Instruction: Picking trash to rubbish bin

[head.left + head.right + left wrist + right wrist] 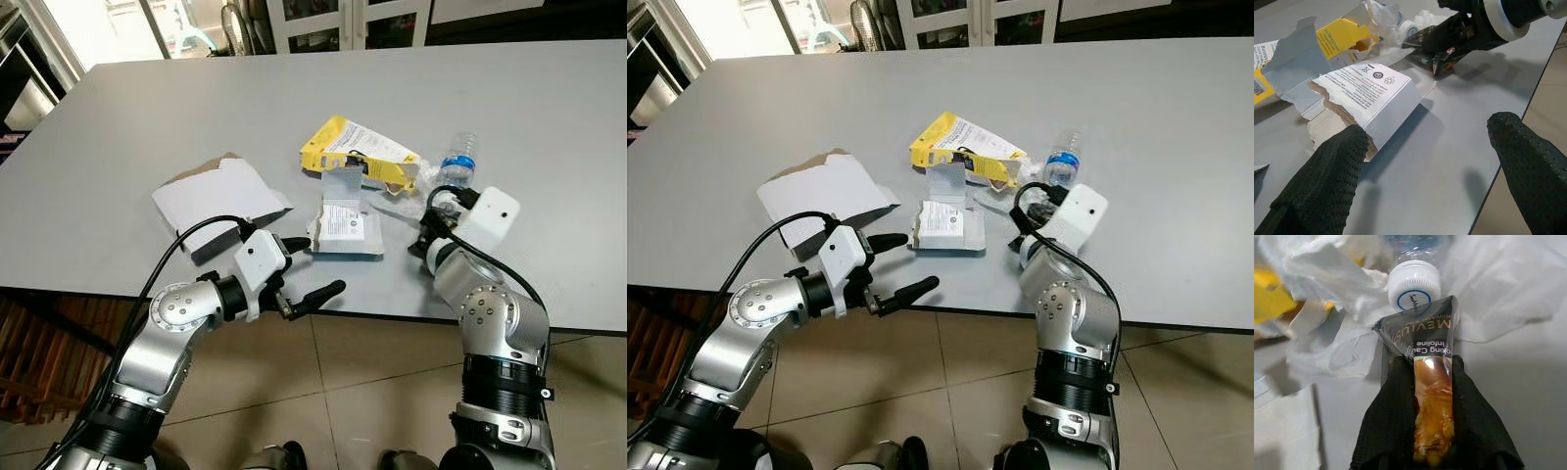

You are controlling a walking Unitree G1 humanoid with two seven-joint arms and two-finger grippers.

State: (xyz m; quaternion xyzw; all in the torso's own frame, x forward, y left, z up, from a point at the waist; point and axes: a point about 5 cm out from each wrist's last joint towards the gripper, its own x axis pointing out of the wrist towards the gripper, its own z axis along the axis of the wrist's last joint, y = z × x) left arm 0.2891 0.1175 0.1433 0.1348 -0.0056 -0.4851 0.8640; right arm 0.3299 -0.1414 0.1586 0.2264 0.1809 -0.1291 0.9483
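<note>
Cigarette pack (1425, 382) clenched in right gripper (1425, 406) jaws; left gripper (309, 269) released at table edge (392, 318).

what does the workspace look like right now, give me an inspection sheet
surface: grey table, trash grouped near its front edge
job's things: torn white box, yellow carton, plastic bottle lying down, crumpled clear plastic, dark cigarette pack; no bin seen
clutter: opened white cardboard box on the table's left part
grippers: left gripper open, one finger by the torn box; right gripper shut on the cigarette pack
cables: black cable looping over left arm, another at right wrist
surroundings: tiled floor, white cabinets behind
</note>
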